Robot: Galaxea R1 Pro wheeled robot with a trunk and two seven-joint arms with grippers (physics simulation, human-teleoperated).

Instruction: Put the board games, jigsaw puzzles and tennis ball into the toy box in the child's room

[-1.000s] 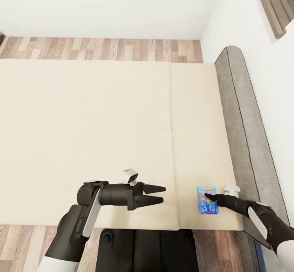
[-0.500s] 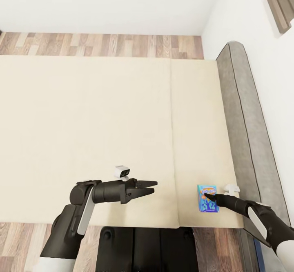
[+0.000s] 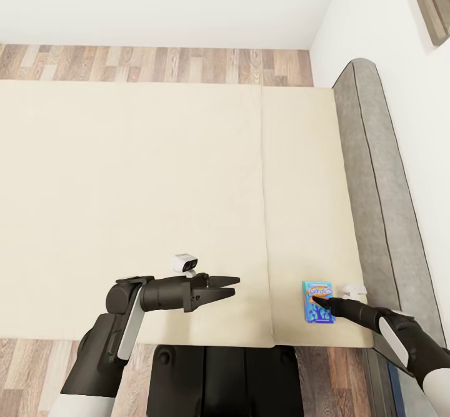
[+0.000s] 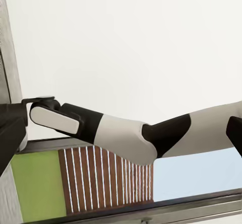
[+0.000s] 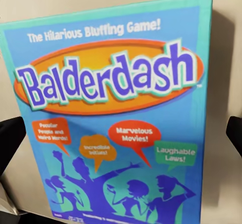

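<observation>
A small blue board game [image 3: 318, 291] printed "Balderdash" [image 5: 113, 80] lies flat near the front right corner of the bed's cream mattress [image 3: 156, 185]. My right gripper [image 3: 320, 303] hovers just over the box. It is open, and in the right wrist view [image 5: 121, 133] one fingertip shows at each side of the box. My left gripper [image 3: 230, 285] hangs open over bare mattress to the left, holding nothing. The toy box, the table, the puzzles and the tennis ball are out of view.
The grey padded headboard [image 3: 375, 173] runs along the bed's right side against a white wall. Wood floor [image 3: 156, 64] lies beyond the far edge of the bed. My dark base [image 3: 225, 379] stands at the bed's near edge. My right arm [image 4: 121, 138] crosses the left wrist view.
My left arm has pulled back to the left and turned its wrist, so its fingers look closer together. The camera has shifted slightly. The right gripper stays over the blue game.
</observation>
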